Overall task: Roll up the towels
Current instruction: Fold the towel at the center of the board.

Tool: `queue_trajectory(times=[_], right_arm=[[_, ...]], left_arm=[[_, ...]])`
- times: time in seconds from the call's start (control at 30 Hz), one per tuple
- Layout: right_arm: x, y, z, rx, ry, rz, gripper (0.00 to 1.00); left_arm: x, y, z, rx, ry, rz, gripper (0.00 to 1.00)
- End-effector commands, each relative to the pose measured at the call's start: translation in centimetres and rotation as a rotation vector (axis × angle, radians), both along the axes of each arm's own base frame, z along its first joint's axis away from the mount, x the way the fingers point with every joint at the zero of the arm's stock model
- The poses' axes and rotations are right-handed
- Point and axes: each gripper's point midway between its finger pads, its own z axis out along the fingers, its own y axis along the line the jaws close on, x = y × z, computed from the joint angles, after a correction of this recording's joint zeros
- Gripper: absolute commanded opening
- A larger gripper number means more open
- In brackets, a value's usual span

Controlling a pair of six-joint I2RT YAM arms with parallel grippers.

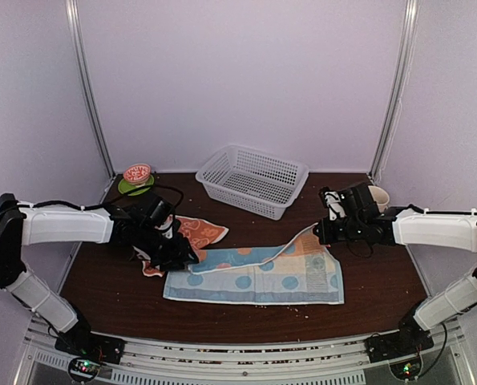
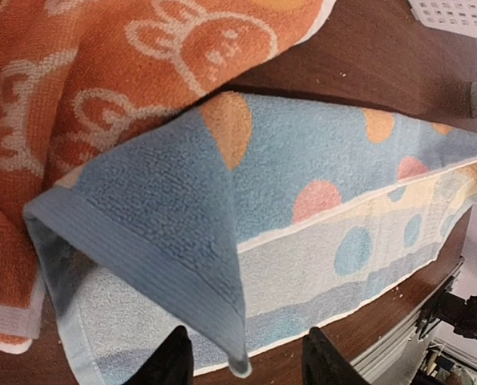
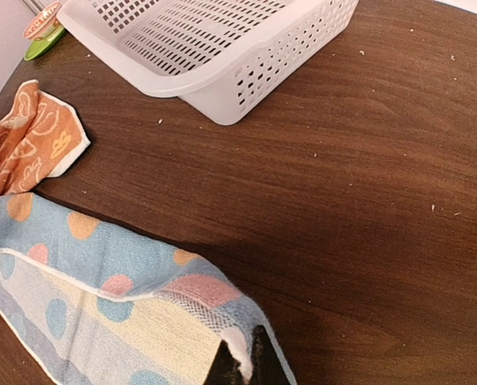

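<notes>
Light blue dotted cloth towel [image 1: 254, 281] lies centred on the worktop [image 1: 366, 309]; right fingers [image 3: 262, 365] pinch its raised 3 o'clock corner, left fingers [image 2: 172, 361] stand apart astride the 9 o'clock corner. I'd close left on that hem only, clear of the orange-red swirl-patterned towel [image 1: 200, 233].

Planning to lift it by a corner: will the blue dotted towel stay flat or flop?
Probably floppy: the blue towel sags from the corner held up by the right pincer. Likely light, since that small pinch lifts it. Pushed, it may bunch; one corner already lies folded over.
</notes>
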Motion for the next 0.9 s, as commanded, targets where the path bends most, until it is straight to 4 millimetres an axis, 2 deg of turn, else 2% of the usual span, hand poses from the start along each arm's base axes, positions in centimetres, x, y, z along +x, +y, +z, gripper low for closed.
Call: queue_trajectory(times=[0.0,0.13,0.3,0.43,0.53,0.67,0.87], right_arm=[[-0.7,-0.3,0.5,-0.003,-0.007,0.017,0.00],[-0.8,-0.4,0.8,-0.012,-0.016,0.022,0.00],[-1.0,-1.0,1.4,-0.085,-0.056,0.019,0.00],[-2.1,-0.5,1.0,-0.184,-0.069,0.055,0.00],[-3.6,0.2,0.5,-0.252,-0.063,0.086,0.00],[-5.4,0.6,0.2,-0.266,-0.044,0.094,0.03],[-6.9,-1.2,0.6,-0.324,-0.046,0.055,0.04]], left_arm=[[1.4,-0.7,-0.2,0.005,-0.041,-0.011,0.42],[2.1,-0.2,-0.2,0.019,-0.058,0.005,0.30],[2.6,0.3,0.7,0.035,-0.099,0.008,0.00],[2.5,0.7,0.9,0.032,-0.123,0.012,0.00],[1.9,1.1,0.4,0.032,-0.119,0.013,0.00],[1.3,1.5,0.2,0.021,-0.125,0.013,0.00],[0.6,1.6,1.7,-0.027,-0.148,0.010,0.00]])
